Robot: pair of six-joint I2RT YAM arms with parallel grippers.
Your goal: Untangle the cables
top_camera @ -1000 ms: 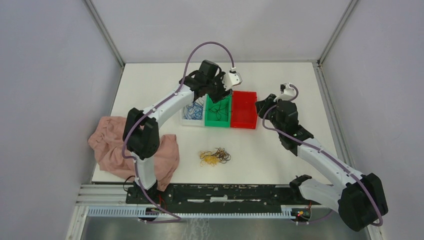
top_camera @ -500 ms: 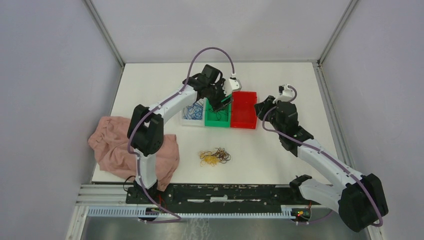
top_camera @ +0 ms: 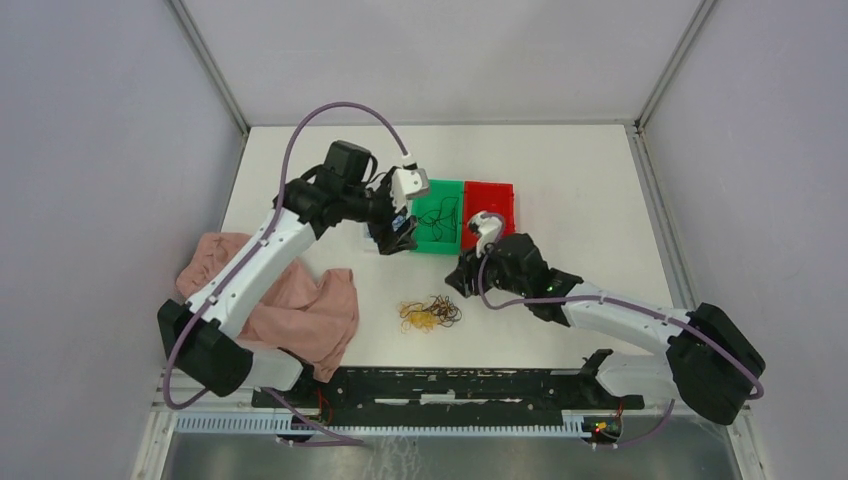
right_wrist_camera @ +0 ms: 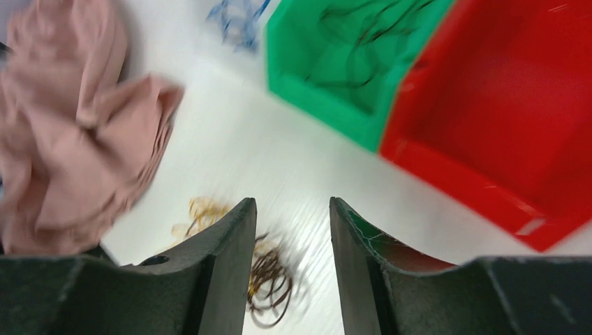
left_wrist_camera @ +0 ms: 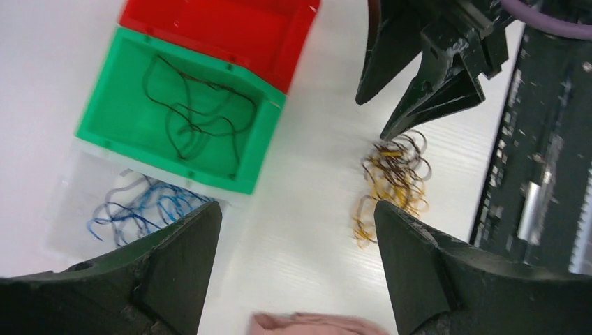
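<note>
The tangle of yellow-orange and dark brown cables (top_camera: 430, 313) lies loose on the white table in front of the bins. It also shows in the left wrist view (left_wrist_camera: 394, 178) and, blurred, in the right wrist view (right_wrist_camera: 274, 278). My right gripper (top_camera: 459, 282) is open and empty, just above and right of the tangle; its jaws (right_wrist_camera: 293, 209) frame the dark loops. My left gripper (top_camera: 392, 236) is open and empty above the near edge of the bins (left_wrist_camera: 297, 230). Dark cables (left_wrist_camera: 195, 112) lie in the green bin (top_camera: 437, 235). Blue cables (left_wrist_camera: 136, 206) lie in the clear bin (left_wrist_camera: 70, 209).
A red bin (top_camera: 497, 190) stands to the right of the green one and holds nothing I can see. A crumpled pink cloth (top_camera: 300, 310) lies at the table's near left. The black rail (top_camera: 450, 385) runs along the near edge.
My left gripper pulled back from over the green bin toward the near left. My right gripper swung from beside the red bin down and left to the tangle.
</note>
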